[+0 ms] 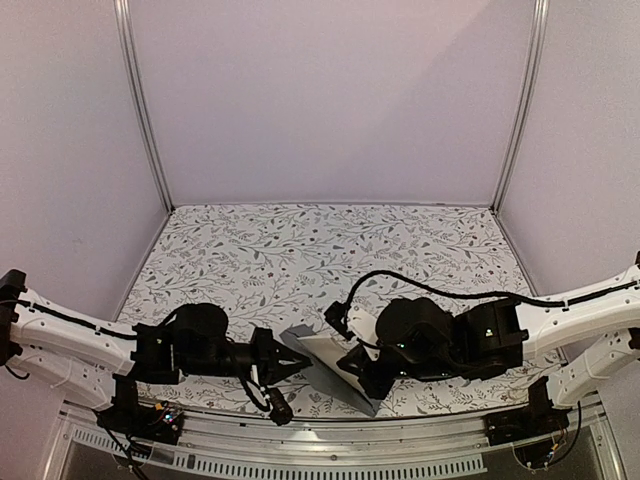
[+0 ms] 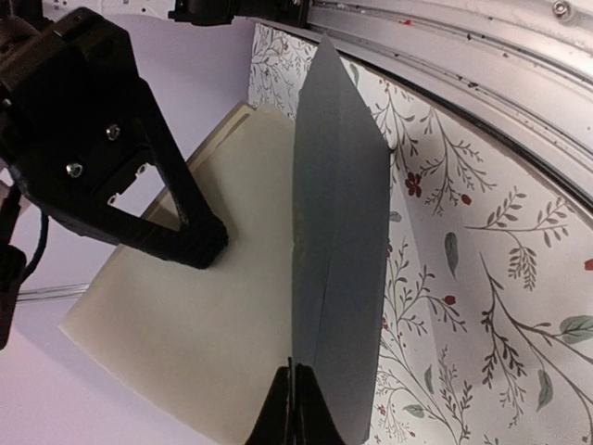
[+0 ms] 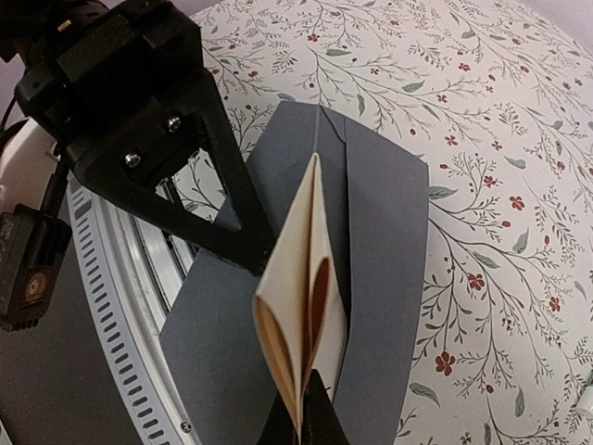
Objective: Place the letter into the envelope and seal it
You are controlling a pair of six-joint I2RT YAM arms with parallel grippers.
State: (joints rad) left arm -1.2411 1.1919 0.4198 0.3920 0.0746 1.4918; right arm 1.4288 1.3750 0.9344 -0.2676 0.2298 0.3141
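The insertion step is in hand. The left end effector (image 2: 295,413) is pinching together on one edge of the slate-grey envelope (image 2: 338,278) and holding it tilted above the floral-clothed counter (image 1: 300,250), at about 6 o'clock of the counter, close to the near rail. The right end effector (image 3: 310,413) is clamping the folded tan letter (image 3: 306,306) by its lower edge, so the letter is standing edge-on against the envelope's face. In the top view the left end effector is sitting at 9 o'clock of the envelope and the right one at 3 o'clock, with both papers meeting between them.

The letter is not visibly lying inside the pocket; whether its far edge is entering the mouth cannot be told, and the flap is not folded shut.

Next, I judge, the right arm is going to need to line the letter's leading edge up with the opening and slide it along the envelope's length while the left grip is holding firm, since a crooked entry could buckle either sheet.
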